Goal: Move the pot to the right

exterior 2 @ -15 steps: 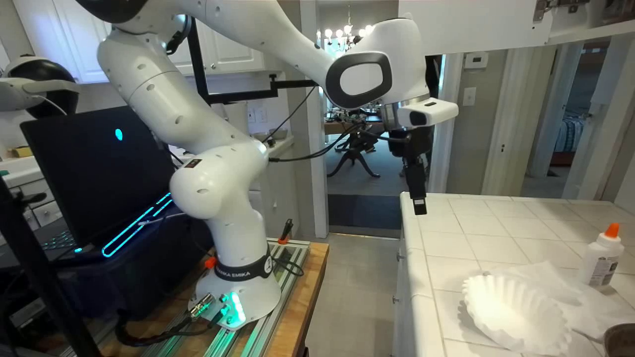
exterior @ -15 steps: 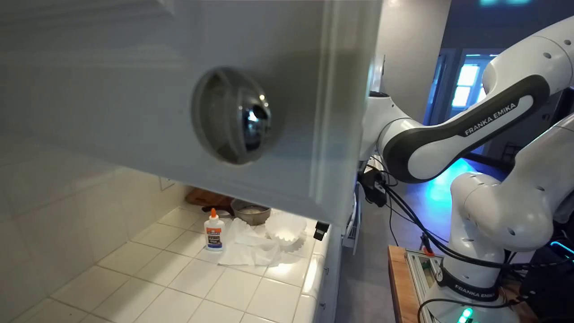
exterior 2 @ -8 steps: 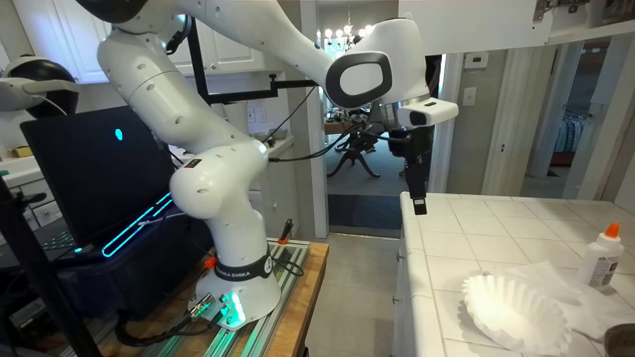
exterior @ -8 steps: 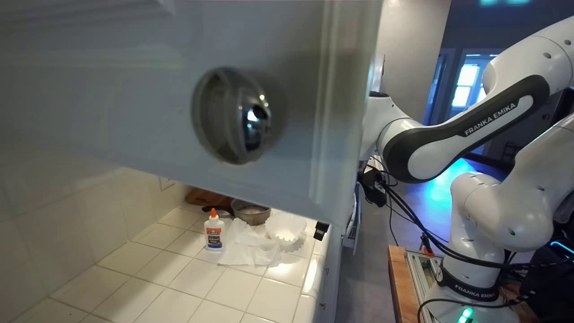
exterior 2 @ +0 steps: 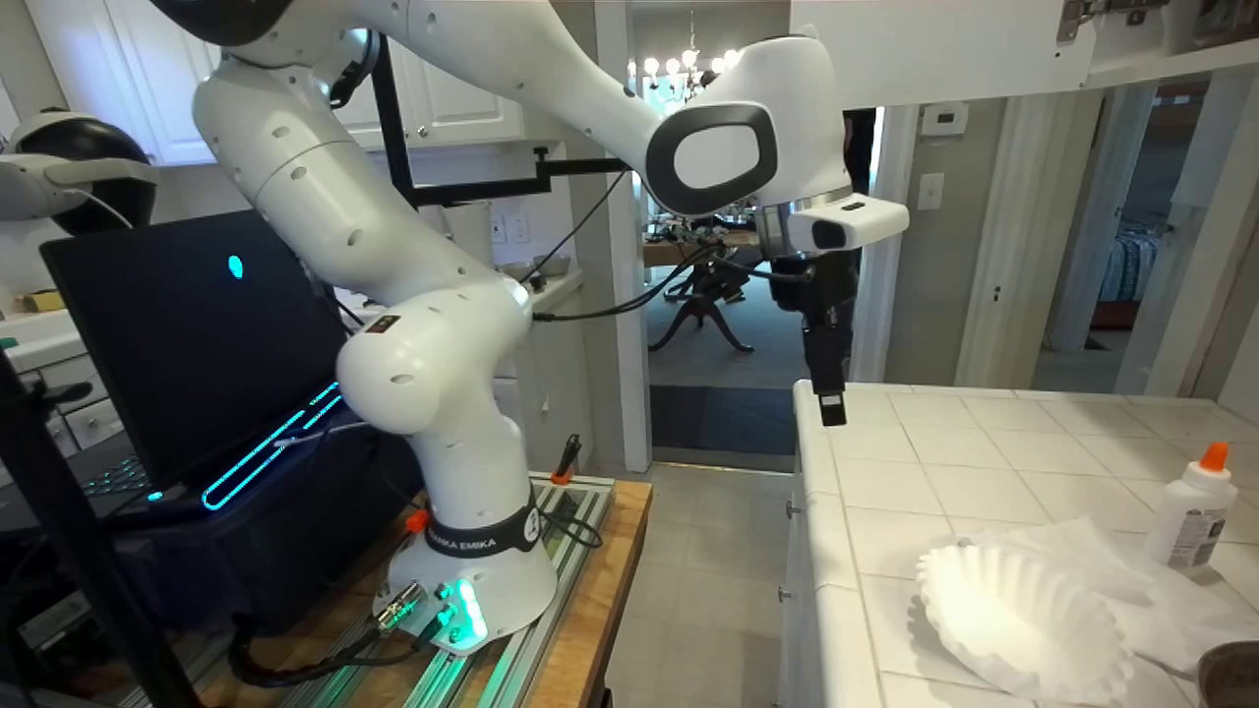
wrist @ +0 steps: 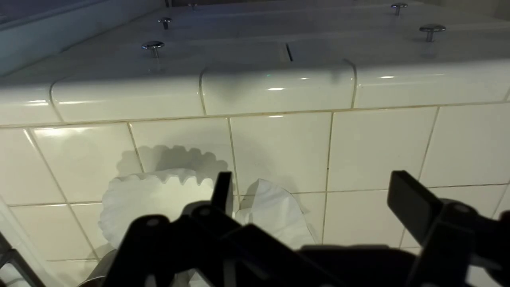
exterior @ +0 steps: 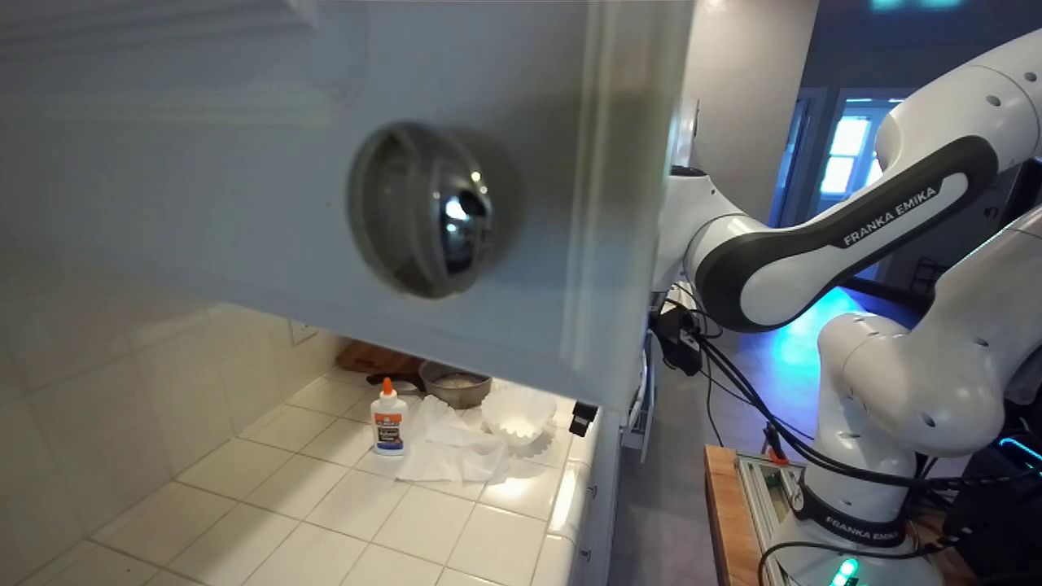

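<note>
In an exterior view, see the small, round, shallow grey-silver metal pot [exterior: 458, 397] on the far part of the white-tiled tabletop [exterior: 236, 521], just left of the white fluted paper liner [exterior: 519, 411]. Find the black two-fingered end effector [wrist: 312, 191] with jaws wide apart, clamped on nothing, well away from the pot. Would judge the move not yet begun, with reaching, grasping, shifting right and releasing probably undone.

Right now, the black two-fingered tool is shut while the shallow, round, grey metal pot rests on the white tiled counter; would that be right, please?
Not quite: the black two-fingered tool is open, with a wide gap, as the wrist view shows. The grey metal pot does rest on the white tiled counter.
</note>
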You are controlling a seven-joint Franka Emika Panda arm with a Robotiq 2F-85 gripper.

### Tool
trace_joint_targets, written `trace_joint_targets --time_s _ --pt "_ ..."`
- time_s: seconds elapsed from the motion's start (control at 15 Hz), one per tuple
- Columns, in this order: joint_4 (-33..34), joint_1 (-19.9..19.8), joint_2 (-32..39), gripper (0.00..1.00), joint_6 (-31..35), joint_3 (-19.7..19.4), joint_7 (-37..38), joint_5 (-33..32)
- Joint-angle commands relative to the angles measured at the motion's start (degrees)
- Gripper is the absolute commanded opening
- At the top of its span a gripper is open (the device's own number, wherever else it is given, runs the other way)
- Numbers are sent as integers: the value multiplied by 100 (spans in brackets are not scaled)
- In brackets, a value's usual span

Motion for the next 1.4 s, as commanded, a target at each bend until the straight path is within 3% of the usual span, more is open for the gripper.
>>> trace_joint_targets --time_s 0.0,1.13,1.33 --pt "9 44 0 100 -19 -50 24 -39" --pt "9 44 0 100 -19 -50 24 -39" --pt "112 -78 205 100 416 -177 -139 -135"
